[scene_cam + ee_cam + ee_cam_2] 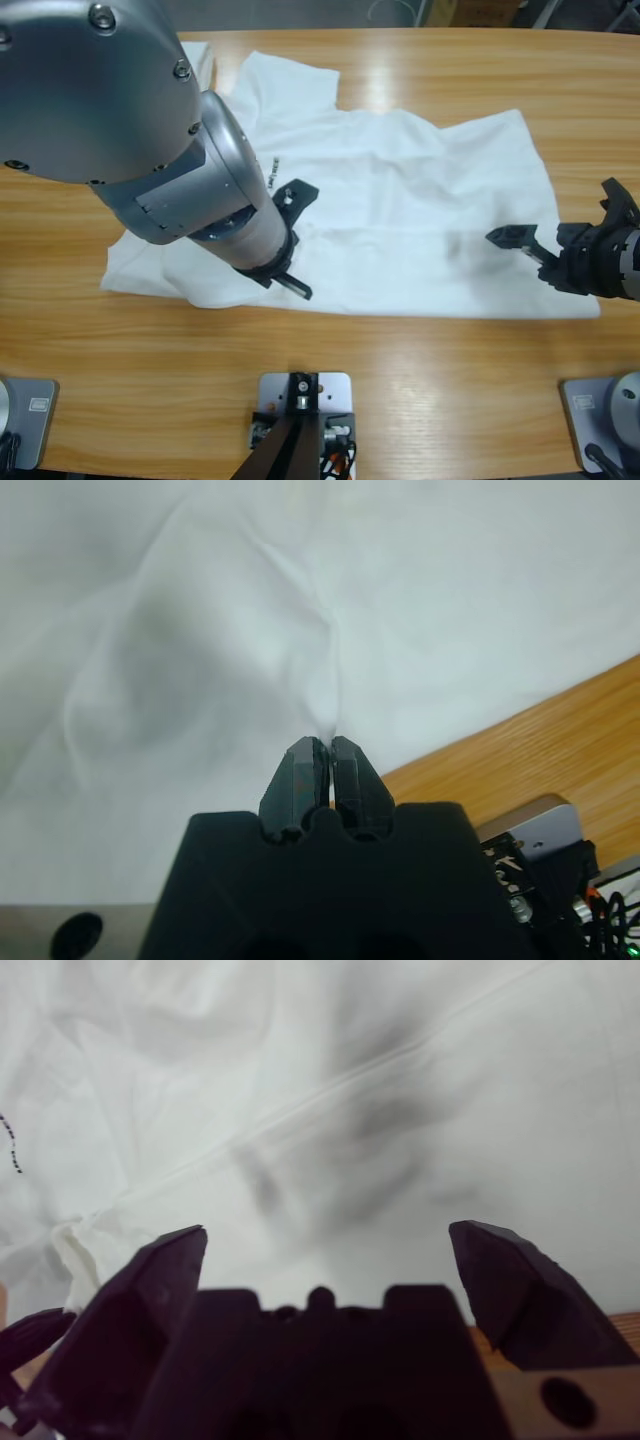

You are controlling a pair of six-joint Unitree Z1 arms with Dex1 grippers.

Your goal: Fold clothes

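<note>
A white T-shirt (400,200) lies spread and rumpled across the table, a small dark line of lettering (272,176) on its chest. My left gripper (296,287) is down at the shirt's near hem, left of centre. In the left wrist view its jaws (322,752) are shut on a pinch of the white cloth (200,630), and a crease runs up from their tips. My right gripper (560,218) hovers over the shirt's right end. Its jaws (330,1235) are wide open with nothing between them, above a seam (330,1090).
A second piece of white cloth (200,55) shows at the back left, partly behind the big silver elbow (100,90). Bare wooden table (420,380) runs along the near side of the shirt and also beyond its far edge.
</note>
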